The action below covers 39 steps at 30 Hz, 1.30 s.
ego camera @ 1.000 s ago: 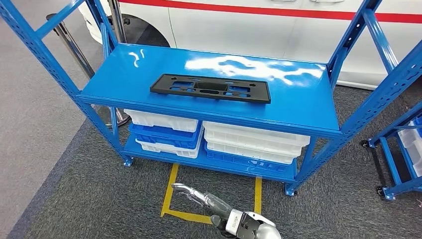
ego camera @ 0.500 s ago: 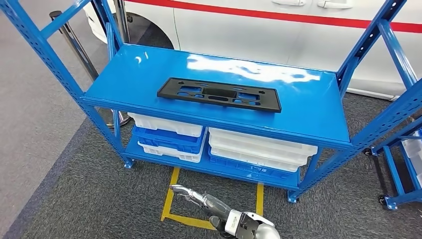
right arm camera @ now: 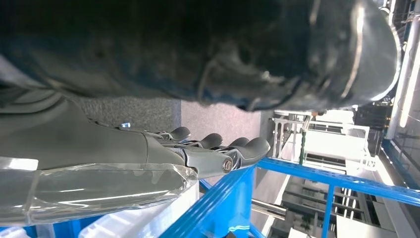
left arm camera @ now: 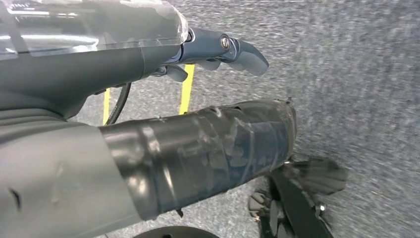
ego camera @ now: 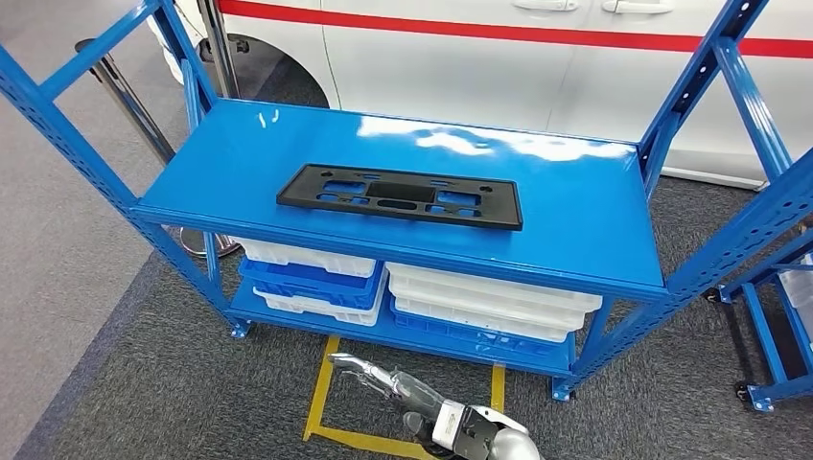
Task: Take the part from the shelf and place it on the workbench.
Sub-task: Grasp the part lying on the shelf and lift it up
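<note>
— Two hands, and what do they carry?
— Nothing. The right hand (ego camera: 383,379) is held up in front of the shelf, fingers loosely apart; the left hand (left arm camera: 218,49) hangs down, empty.
— And the part?
— The black part (ego camera: 400,195) lies flat on the blue shelf (ego camera: 575,220), above stacked trays (ego camera: 489,302).

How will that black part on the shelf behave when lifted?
The black part looks thin and full of cut-outs, so probably light and somewhat flexible if held at one end. It lies flat on the glossy blue shelf, so it may slide when pushed rather than tip.
</note>
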Each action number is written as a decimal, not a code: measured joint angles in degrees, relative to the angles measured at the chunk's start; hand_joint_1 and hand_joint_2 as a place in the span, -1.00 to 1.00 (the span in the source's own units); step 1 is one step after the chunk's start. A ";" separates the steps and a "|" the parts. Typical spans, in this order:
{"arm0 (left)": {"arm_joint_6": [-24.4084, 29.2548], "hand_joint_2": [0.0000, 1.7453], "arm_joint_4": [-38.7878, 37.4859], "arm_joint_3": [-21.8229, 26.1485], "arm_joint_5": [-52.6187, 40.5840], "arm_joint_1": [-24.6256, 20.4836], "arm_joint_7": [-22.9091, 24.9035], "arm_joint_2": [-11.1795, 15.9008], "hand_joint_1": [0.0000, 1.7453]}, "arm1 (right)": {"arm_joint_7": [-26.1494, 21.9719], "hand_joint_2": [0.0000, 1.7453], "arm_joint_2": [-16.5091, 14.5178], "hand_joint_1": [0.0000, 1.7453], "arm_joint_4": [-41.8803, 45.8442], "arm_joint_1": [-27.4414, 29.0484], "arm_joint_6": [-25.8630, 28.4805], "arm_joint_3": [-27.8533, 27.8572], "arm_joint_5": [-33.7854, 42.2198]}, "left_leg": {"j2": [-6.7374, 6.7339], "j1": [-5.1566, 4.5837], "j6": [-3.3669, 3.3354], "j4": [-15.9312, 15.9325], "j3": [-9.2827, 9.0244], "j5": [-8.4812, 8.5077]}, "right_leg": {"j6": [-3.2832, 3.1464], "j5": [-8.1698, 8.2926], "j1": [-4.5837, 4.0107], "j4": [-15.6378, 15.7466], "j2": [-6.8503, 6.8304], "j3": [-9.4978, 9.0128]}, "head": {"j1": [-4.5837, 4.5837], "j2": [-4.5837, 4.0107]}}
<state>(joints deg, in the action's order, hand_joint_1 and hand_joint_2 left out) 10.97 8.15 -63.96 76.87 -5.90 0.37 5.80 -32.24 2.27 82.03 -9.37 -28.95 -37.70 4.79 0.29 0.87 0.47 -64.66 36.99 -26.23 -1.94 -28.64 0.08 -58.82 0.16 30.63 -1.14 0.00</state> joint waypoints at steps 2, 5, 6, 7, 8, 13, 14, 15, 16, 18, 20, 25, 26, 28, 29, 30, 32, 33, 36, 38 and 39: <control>0.02 -1.00 -0.01 -0.09 0.05 -0.12 -0.01 0.07 -1.00 | 0.00 -1.00 0.00 -1.00 -0.03 -0.05 -0.19 0.00 0.21 | -0.05 -0.45 -0.74 5.04 -2.09 1.68 | 0.51 -0.66 -0.16 -0.02 -0.06 -0.46 | -0.02 0.00; 0.03 -1.00 -0.02 -0.23 0.23 -0.28 0.02 0.05 -1.00 | -0.02 -1.00 0.01 -1.00 -0.02 -0.10 -0.34 -0.01 0.36 | -0.07 -0.51 -1.38 6.27 -2.79 1.15 | 1.34 -1.15 -0.16 0.29 -0.19 -0.72 | -0.01 0.00; 0.03 -1.00 -0.02 -0.25 0.29 -0.25 0.04 0.02 -1.00 | -0.05 -1.00 0.01 -1.00 0.00 -0.16 -0.36 -0.02 0.38 | -0.08 -0.31 -1.65 6.69 -3.19 1.10 | 1.64 -1.55 -0.18 -0.10 -0.19 -0.74 | -0.08 0.00; 0.03 -1.00 -0.02 -0.26 0.32 -0.22 0.05 -0.01 -1.00 | -0.09 -1.00 0.02 -1.00 0.02 -0.25 -0.38 -0.02 0.43 | -0.13 -0.10 -1.91 7.12 -3.64 1.06 | 1.91 -2.37 -0.21 -1.55 -0.18 -0.16 | -0.14 0.00; 0.03 -1.00 -0.02 -0.28 0.36 -0.22 0.07 -0.04 -1.00 | -0.12 -1.00 0.02 -1.00 0.02 -0.32 -0.40 -0.02 0.49 | -0.18 0.09 -2.20 7.44 -4.07 0.95 | 2.17 -3.61 -0.18 -4.20 -0.17 1.15 | -0.20 0.00; 0.03 -1.00 -0.02 -0.38 0.43 -0.20 0.01 -0.11 -1.00 | -0.13 -1.00 0.21 -1.00 -0.41 -0.27 -0.51 -0.04 0.60 | -0.04 0.02 -2.51 7.45 -5.69 -0.55 | 2.83 -3.63 0.43 -14.00 -0.16 9.01 | -0.27 0.00; 0.03 -1.00 -0.02 -0.38 0.43 -0.16 0.01 -0.16 -1.00 | -0.13 -1.00 0.22 -1.00 -0.45 -0.28 -0.51 -0.04 0.60 | 0.01 0.02 -2.36 7.41 -6.30 -1.00 | 2.80 -0.73 0.53 -10.55 -0.18 7.97 | -0.27 0.00; 0.03 -1.00 -0.02 -0.39 0.44 -0.12 0.01 -0.22 -1.00 | -0.13 -1.00 0.22 -1.00 -0.48 -0.29 -0.51 -0.04 0.61 | 0.06 0.01 -2.16 7.38 -6.82 -1.45 | 2.67 1.50 0.59 -6.91 -0.18 6.58 | -0.28 0.00; 0.03 -1.00 -0.02 -0.39 0.44 -0.16 0.00 -0.28 -1.00 | -0.13 -1.00 0.22 -1.00 -0.51 -0.32 -0.51 -0.04 0.62 | 0.12 -0.06 -1.85 7.24 -7.16 -1.89 | 2.49 2.89 0.52 -3.60 -0.17 5.21 | -0.30 0.00; 0.03 -1.00 -0.02 -0.39 0.44 -0.27 -0.01 -0.33 -1.00 | -0.11 -1.00 0.24 -1.00 -0.60 -0.34 -0.51 -0.04 0.63 | 0.16 -0.17 -1.18 7.16 -7.30 -2.44 | 1.99 2.99 0.27 -0.93 -0.07 4.05 | -0.32 0.00; 0.03 -1.00 -0.02 -0.40 0.44 -0.40 -0.01 -0.35 -1.00 | -0.11 -1.00 0.22 -1.00 -0.63 -0.37 -0.51 -0.04 0.65 | 0.07 -0.14 -0.54 7.26 -7.35 -2.80 | 1.38 2.66 0.22 -0.55 0.10 3.85 | -0.32 0.00; 0.19 -1.00 -0.02 -0.42 0.45 -0.52 -0.07 -0.57 -1.00 | -0.16 -1.00 0.19 -1.00 -0.68 -0.54 -0.84 -0.04 0.67 | -0.06 0.12 0.62 -4.69 -1.41 -7.71 | -0.11 1.64 0.49 0.27 -0.15 1.97 | -0.21 0.00; 0.20 -1.00 -0.02 -0.42 0.45 -0.46 -0.09 -0.57 -1.00 | -0.16 -1.00 0.19 -1.00 -0.72 -0.55 -0.95 -0.04 0.67 | -0.06 0.14 0.73 -8.07 0.86 -8.36 | -0.19 1.33 0.46 0.25 -0.14 1.66 | -0.21 0.00; 0.20 -1.00 -0.02 -0.43 0.51 -0.26 -0.10 -0.57 -1.00 | -0.15 -1.00 0.20 -1.00 -0.78 -0.54 -1.15 -0.04 0.67 | -0.06 0.14 0.68 -8.78 2.65 -6.19 | -0.17 0.64 0.41 0.21 0.05 0.79 | -0.21 0.00; 0.20 -1.00 -0.02 -0.43 0.55 -0.19 -0.11 -0.57 -1.00 | -0.15 -1.00 0.20 -1.00 -0.79 -0.54 -1.23 -0.04 0.67 | -0.07 0.13 0.49 -5.84 1.96 -3.51 | -0.08 0.23 0.39 0.21 0.14 0.19 | -0.21 0.00; 0.21 -1.00 -0.04 -0.43 0.59 -0.15 -0.12 -0.56 -1.00 | -0.15 -1.00 0.20 -1.00 -0.79 -0.56 -1.30 -0.04 0.67 | -0.07 0.07 0.21 -1.93 0.70 -0.84 | 0.07 -0.20 0.39 0.24 0.17 -0.30 | -0.23 0.00; 0.22 -1.00 -0.13 -0.44 0.63 -0.27 -0.15 -0.54 -1.00 | -0.16 -1.00 0.20 -1.00 -0.82 -0.63 -1.34 -0.04 0.68 | -0.11 -0.29 -0.42 4.12 -1.64 1.80 | 0.60 -0.92 0.24 0.20 0.19 -0.81 | -0.24 0.00; 0.23 -1.00 -0.16 -0.44 0.68 -0.35 -0.17 -0.54 -1.00 | -0.15 -1.00 0.20 -1.00 -0.84 -0.67 -1.36 -0.05 0.68 | -0.11 -0.48 -0.72 5.32 -2.14 1.69 | 0.89 -1.14 0.20 0.25 0.17 -0.79 | -0.25 0.00; 0.22 -1.00 -0.19 -0.45 0.84 -0.43 -0.21 -0.57 -1.00 | -0.15 -1.00 0.19 -1.00 -0.82 -0.82 -1.43 -0.07 0.68 | -0.09 -0.42 -1.55 6.45 -2.85 0.99 | 1.83 -1.58 0.06 0.59 0.09 -1.23 | -0.24 0.00; 0.23 -1.00 -0.19 -0.46 0.91 -0.37 -0.23 -0.59 -1.00 | -0.17 -1.00 0.20 -1.00 -0.78 -1.03 -1.44 -0.06 0.71 | -0.18 -0.05 -2.18 7.28 -3.82 0.85 | 2.39 -3.13 0.02 -2.25 0.02 -0.15 | -0.36 0.00; 0.24 -1.00 -0.19 -0.47 0.95 -0.38 -0.25 -0.60 -1.00 | -0.18 -1.00 0.21 -1.00 -0.78 -1.07 -1.44 -0.06 0.72 | -0.23 -0.01 -2.46 7.48 -4.23 0.69 | 2.55 -4.47 0.14 -5.53 0.00 1.63 | -0.41 0.00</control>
<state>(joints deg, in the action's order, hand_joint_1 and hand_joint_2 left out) 11.20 7.96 -64.43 77.82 -6.28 0.12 5.20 -32.42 2.48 81.25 -10.44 -30.39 -37.76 5.51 0.07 0.85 -1.99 -57.18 32.76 -25.55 0.61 -33.11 0.22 -64.35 0.16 32.26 -1.55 0.00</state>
